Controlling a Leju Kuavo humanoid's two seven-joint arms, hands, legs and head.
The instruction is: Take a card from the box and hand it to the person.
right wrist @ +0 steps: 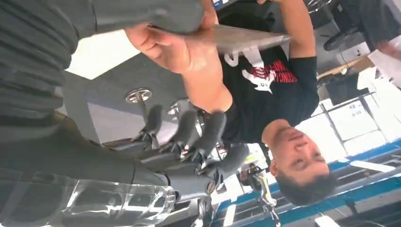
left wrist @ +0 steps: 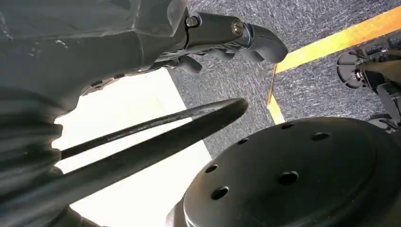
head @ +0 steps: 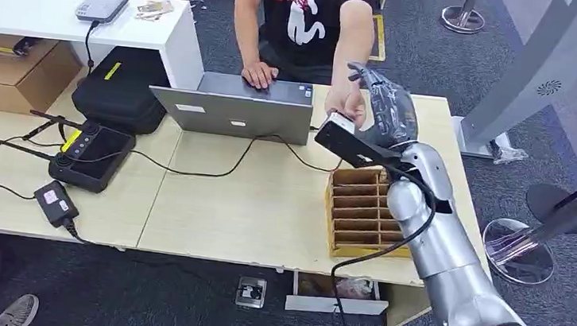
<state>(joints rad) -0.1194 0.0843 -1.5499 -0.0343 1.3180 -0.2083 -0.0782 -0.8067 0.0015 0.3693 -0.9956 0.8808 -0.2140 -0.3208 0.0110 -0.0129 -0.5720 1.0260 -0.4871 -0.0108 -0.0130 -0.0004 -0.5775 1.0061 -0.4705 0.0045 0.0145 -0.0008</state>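
The right hand [head: 386, 108] is raised above the far end of the wooden box [head: 360, 211], fingers spread. The card [right wrist: 241, 38] sits beside its thumb, pinched in the person's hand [right wrist: 175, 45]; whether the robot grips it too, I cannot tell. The left hand [left wrist: 227, 35] hangs with fingers open, holding nothing.

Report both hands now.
Left hand: fingers open, holding nothing.
Right hand: cannot be told whether it grips the card; a person's hand holds it.
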